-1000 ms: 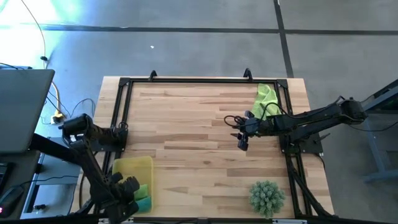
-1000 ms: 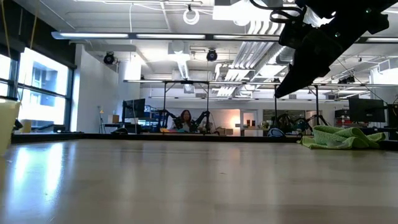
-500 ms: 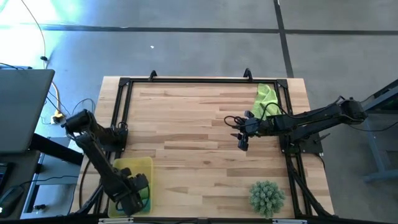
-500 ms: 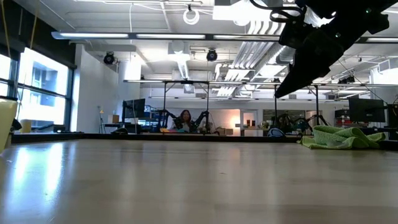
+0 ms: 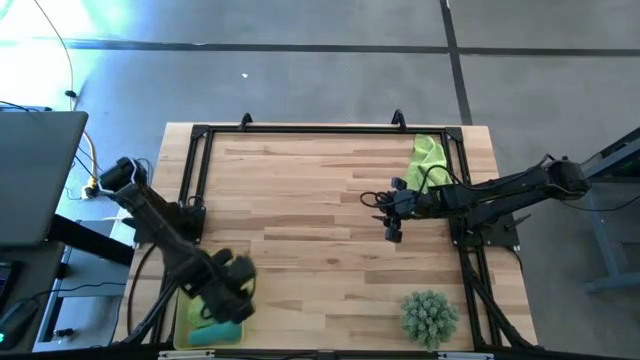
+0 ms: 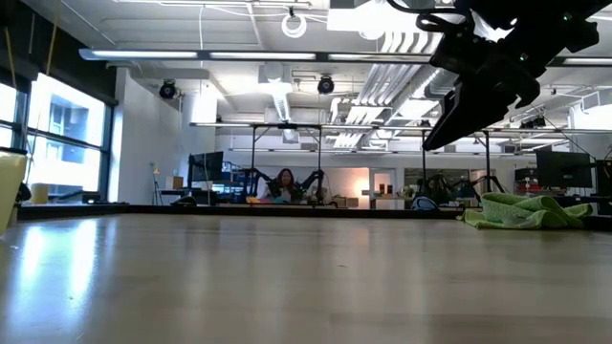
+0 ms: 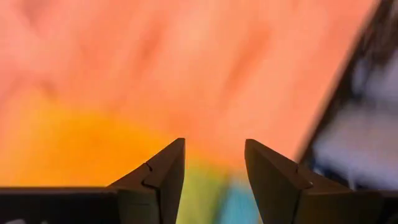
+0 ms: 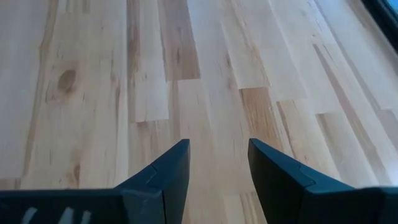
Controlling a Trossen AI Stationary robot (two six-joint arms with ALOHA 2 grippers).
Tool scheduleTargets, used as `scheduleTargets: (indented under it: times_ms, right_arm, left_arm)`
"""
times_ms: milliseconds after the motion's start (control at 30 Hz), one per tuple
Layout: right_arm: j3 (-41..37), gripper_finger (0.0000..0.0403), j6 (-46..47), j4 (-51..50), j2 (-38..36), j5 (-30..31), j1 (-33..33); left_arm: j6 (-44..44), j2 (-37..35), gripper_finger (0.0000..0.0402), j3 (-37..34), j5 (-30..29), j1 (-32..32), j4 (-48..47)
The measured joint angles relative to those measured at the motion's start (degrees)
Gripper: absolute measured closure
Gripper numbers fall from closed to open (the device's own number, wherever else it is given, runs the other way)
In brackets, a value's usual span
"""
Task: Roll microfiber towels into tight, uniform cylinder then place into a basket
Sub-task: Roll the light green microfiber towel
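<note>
The yellow basket [image 5: 183, 300] stands at the table's near left corner, mostly under my left arm; its wall also shows in the low view [image 6: 8, 191]. A teal towel [image 5: 215, 333] and a lime green towel [image 7: 205, 199] lie in it. My left gripper [image 5: 238, 283] hangs open and empty above the basket's right side. A second lime green towel [image 5: 430, 155] lies crumpled at the table's far right and also shows in the low view [image 6: 526, 210]. My right gripper [image 5: 393, 236] is open and empty above bare wood, to the near left of that towel.
A spiky green ball plant [image 5: 430, 315] stands near the table's near right corner. A black metal frame [image 5: 200, 135] runs along the table's edges. A laptop [image 5: 35, 175] sits off the table's left side. Bare wood [image 5: 310, 220] lies between the two grippers.
My left arm has swung toward the table's right and far side, carrying its gripper from the basket's near left end to above its right side. The teal towel in the basket's near end shows more now.
</note>
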Motion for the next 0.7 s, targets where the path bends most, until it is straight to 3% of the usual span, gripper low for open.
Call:
scheduleTargets:
  times_ms: [233, 367, 500, 700]
  right_arm:
    - [0.0, 0.0247, -0.04, -0.1, 0.0, -0.56, 0.0]
    - [0.0, 0.0247, -0.04, -0.12, 0.0, -0.58, -0.01]
    - [0.0, 0.0247, -0.04, -0.12, 0.0, -0.6, 0.0]
    - [0.0, 0.0247, -0.04, -0.14, 0.0, -0.62, 0.0]
  left_arm:
    - [12.54, -0.42, 0.0245, -0.02, -28.27, 10.99, 10.07]
    - [19.53, -0.42, 0.0245, -0.02, -38.49, 17.11, 20.34]
    - [29.91, -0.42, 0.0245, -0.02, -41.77, 22.66, 29.66]
    - [44.19, -0.38, 0.0245, -0.02, -37.86, 29.92, 37.14]
